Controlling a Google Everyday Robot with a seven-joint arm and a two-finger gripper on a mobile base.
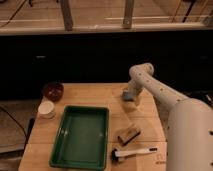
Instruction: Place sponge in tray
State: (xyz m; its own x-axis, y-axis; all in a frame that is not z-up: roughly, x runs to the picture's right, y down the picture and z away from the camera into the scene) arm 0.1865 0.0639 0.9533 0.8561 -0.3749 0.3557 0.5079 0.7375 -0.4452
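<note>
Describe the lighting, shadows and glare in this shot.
Camera view: warm light falls on the wooden table, while the panel behind it is almost black. Camera view: the tray floor shows a soft pale sheen, no hard glare. Camera view: the gripper is at the table's far right, down at the sponge, with a small dark shadow beneath.

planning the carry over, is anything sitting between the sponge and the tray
Nothing visible does. The gripper is at the sponge near the table's far right side, and only bare tabletop lies between there and the tray. The brown block sits right of the tray, nearer the camera, off that line.
</note>
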